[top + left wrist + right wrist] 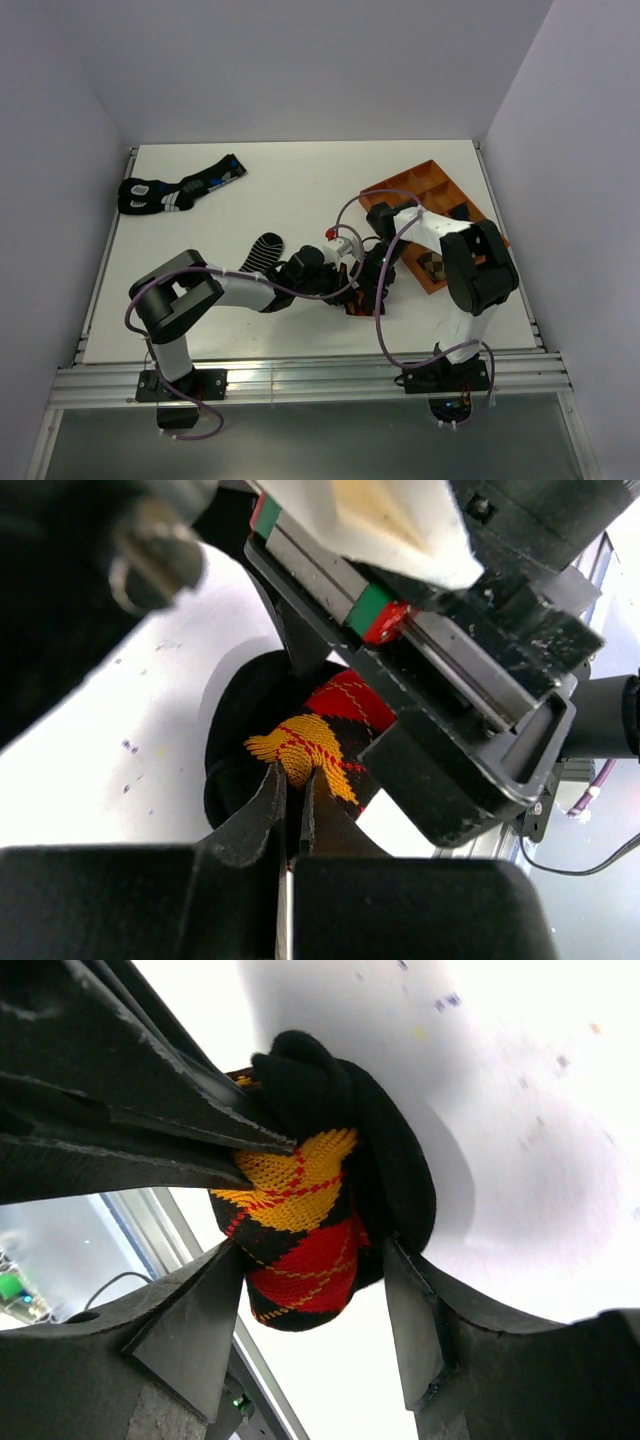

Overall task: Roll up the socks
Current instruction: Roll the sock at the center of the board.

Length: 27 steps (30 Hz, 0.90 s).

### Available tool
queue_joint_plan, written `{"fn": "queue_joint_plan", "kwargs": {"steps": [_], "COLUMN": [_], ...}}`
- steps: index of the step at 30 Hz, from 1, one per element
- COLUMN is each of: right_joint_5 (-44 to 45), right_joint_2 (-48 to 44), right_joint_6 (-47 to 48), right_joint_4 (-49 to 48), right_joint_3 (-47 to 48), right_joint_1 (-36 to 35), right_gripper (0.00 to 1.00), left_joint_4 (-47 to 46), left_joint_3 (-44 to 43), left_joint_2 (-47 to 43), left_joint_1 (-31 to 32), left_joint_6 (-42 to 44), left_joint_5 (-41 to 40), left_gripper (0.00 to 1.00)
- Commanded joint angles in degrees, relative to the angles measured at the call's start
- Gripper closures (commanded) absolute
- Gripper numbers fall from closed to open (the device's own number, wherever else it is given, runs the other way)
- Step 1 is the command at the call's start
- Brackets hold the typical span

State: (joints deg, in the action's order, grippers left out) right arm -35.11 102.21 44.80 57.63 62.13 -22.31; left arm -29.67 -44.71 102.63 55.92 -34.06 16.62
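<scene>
The long argyle sock (300, 1220) is wound into a tight roll of black, red and orange, lying near the table's front middle (357, 305). My left gripper (293, 772) is shut on the roll's orange patch (305, 745), and its fingers (180, 1130) reach in from the upper left of the right wrist view. My right gripper (315, 1255) is open, one finger on each side of the roll. In the top view both grippers (335, 272) (372, 290) meet over the roll. The short striped ankle sock (263, 250) lies flat beside the left arm.
Black socks with blue and white marks (180, 190) lie at the back left. An orange compartment tray (420, 185) stands at the right, with a brown-checked bundle (432, 265) in its near end. The right arm folds over the tray. Purple cables loop above the grippers.
</scene>
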Motion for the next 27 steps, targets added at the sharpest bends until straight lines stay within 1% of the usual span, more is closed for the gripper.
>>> {"fn": "queue_joint_plan", "kwargs": {"steps": [1, 6, 7, 8, 9, 15, 17, 23, 27], "right_joint_5": [-2.9, -4.0, -4.3, -4.4, -4.5, -5.1, -5.1, -1.0, -1.0], "right_joint_2": [-6.8, -10.1, -11.1, -11.4, -11.6, -11.0, -10.5, -9.9, -10.2], "right_joint_6": [1.9, 3.7, 3.9, 4.0, 4.2, 3.8, 3.4, -2.4, -3.2], "right_joint_4": [-7.0, -4.9, -4.8, -4.7, -4.4, -4.3, -4.5, -9.3, -10.4], "right_joint_3": [0.5, -1.0, -1.2, -1.7, -1.7, -2.3, -2.3, -2.4, -3.0], "right_joint_1": [1.8, 4.4, 4.7, 4.9, 5.3, 5.5, 6.0, 8.0, 8.1], "right_gripper": [0.35, 0.32, 0.29, 0.16, 0.15, 0.16, 0.18, 0.2, 0.21], "left_joint_4": [10.2, 12.8, 13.2, 13.2, 13.1, 13.0, 13.2, 13.1, 13.2], "left_joint_3": [0.7, -1.0, -1.2, -1.3, -1.3, -1.1, -0.8, 0.0, -0.1], "left_joint_2": [3.5, 5.1, 5.4, 5.5, 5.5, 5.5, 5.5, 4.9, 5.0], "left_joint_1": [1.3, 1.3, 1.3, 1.3, 1.3, 1.3, 1.3, 1.5, 1.5], "left_joint_6": [-2.8, -2.7, -2.6, -2.5, -2.6, -2.2, -2.2, -1.9, -1.7], "left_joint_5": [1.7, 2.1, 2.0, 2.1, 2.3, 2.2, 2.1, 1.8, 2.0], "left_gripper": [1.0, 0.99, 1.0, 1.0, 1.0, 1.0, 1.0, 1.0, 1.0]}}
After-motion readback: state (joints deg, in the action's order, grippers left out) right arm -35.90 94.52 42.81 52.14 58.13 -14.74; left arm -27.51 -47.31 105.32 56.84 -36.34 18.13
